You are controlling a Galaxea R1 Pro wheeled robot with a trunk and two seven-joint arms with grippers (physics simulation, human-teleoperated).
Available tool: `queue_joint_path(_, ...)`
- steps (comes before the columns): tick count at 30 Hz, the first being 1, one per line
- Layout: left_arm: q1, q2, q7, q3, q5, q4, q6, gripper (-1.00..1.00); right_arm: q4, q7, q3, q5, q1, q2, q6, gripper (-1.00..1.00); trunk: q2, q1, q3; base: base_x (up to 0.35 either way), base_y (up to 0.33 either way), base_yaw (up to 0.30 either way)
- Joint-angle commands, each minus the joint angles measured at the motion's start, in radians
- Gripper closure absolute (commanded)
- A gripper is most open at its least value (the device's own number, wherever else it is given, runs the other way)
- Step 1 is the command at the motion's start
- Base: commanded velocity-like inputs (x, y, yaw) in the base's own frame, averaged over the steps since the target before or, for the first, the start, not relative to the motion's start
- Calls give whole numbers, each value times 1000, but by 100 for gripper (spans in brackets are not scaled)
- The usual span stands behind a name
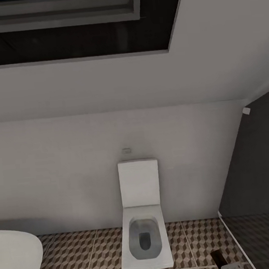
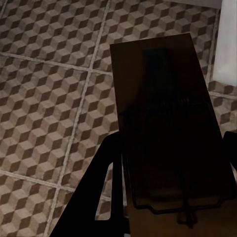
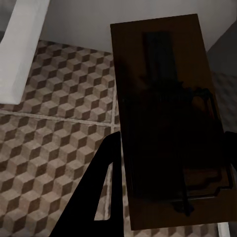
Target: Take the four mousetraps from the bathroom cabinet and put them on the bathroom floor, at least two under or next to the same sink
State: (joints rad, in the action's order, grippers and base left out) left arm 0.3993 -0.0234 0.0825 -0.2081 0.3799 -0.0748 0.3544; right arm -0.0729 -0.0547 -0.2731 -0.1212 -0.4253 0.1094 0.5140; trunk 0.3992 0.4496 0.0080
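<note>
My left gripper (image 2: 173, 140) is shut on a flat dark-brown mousetrap (image 2: 163, 98) with a wire bar, held above the bathroom floor (image 2: 44, 113) of cube-patterned tiles. My right gripper (image 3: 173, 143) is shut on a second mousetrap (image 3: 163, 89), also above the tiled floor (image 3: 54, 148) and close to a white fixture. In the head view a dark-brown end of that mousetrap (image 1: 217, 258) pokes up at the bottom right, over the floor (image 1: 80, 255). The cabinet and the bathroom sink are out of view.
A white toilet (image 1: 143, 228) stands against the pale wall straight ahead. The rounded white bathtub rim (image 1: 16, 257) is at the lower left. A dark glass panel (image 1: 258, 180) closes off the right side. A window (image 1: 56, 10) is set high in the wall.
</note>
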Motion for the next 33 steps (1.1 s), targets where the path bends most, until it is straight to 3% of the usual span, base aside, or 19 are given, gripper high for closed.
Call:
queue_joint_path(1,1,0,5,-8,2,-3,5,100,-4,4,-9,-12,-1,-1,6,100,1,0,0,0,0,0)
queue_joint_path(33,1,4,4,-9,2,-3,5,100,-4,6,-10,-11,-1,-1,3,100,1,0,0,0,0,0)
